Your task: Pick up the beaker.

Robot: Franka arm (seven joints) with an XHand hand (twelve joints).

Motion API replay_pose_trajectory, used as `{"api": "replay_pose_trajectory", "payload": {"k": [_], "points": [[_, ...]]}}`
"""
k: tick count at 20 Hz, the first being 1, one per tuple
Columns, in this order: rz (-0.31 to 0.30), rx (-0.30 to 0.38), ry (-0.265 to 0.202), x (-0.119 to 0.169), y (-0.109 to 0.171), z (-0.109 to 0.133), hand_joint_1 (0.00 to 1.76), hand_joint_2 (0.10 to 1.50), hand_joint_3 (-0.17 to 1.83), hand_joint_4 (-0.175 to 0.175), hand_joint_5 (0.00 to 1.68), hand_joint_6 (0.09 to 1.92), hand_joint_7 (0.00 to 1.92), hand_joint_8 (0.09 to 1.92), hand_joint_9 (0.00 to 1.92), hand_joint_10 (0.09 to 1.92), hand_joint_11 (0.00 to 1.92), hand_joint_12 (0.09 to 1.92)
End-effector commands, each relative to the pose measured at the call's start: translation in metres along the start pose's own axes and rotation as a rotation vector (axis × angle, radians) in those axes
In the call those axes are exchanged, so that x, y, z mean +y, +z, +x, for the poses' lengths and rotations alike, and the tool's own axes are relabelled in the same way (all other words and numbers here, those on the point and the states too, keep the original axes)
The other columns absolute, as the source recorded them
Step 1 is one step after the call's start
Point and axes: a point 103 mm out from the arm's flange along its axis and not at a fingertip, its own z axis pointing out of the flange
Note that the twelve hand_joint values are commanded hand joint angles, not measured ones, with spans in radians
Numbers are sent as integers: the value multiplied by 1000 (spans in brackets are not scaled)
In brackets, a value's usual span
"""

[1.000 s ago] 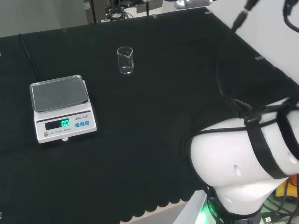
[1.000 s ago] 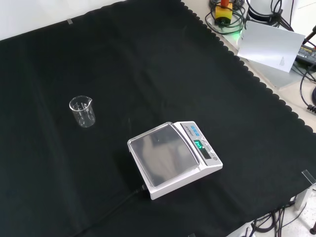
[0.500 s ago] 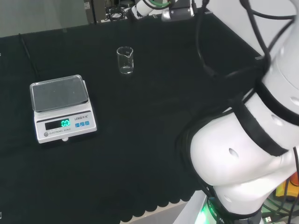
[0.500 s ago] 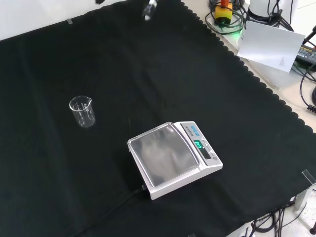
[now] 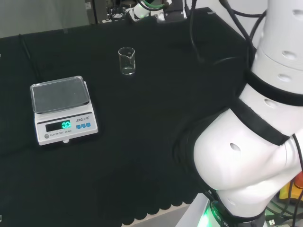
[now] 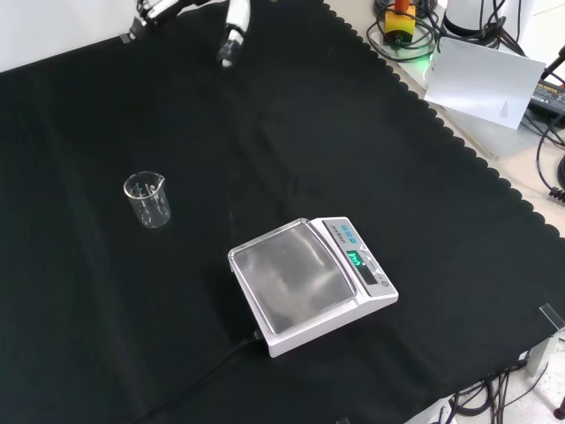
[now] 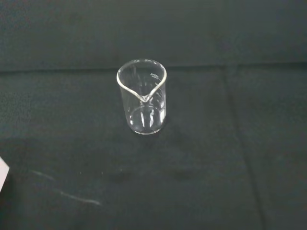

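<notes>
A small clear glass beaker [image 5: 127,61] stands upright and empty on the black cloth. In the front view the beaker [image 6: 148,200] is at the left, and in the wrist view the beaker [image 7: 142,96] has its spout turned toward the camera. The hand [image 6: 231,32] enters at the front view's top edge, well above and away from the beaker. Its fingers [image 6: 146,12] are spread and fairly straight, with nothing between them.
A white digital scale [image 5: 61,106] with a lit display sits on the cloth, shown in the front view as the scale [image 6: 309,283] to the right of the beaker. The arm's big white links [image 5: 255,142] stand at the head view's right.
The arm has swung over the bench. The hand has come down into the front view's top edge, nearer the beaker. Beaker and scale have not moved.
</notes>
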Motion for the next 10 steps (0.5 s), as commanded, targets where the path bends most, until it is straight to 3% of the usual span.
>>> {"api": "replay_pose_trajectory", "payload": {"k": [1,10], "points": [[41,28,-49,98,59,18,511,728,198,6,97,87,6,675,159,817,0,1304],[97,44,-42,127,92,18,514,729,196,7,93,87,3,674,155,818,0,1298]]}}
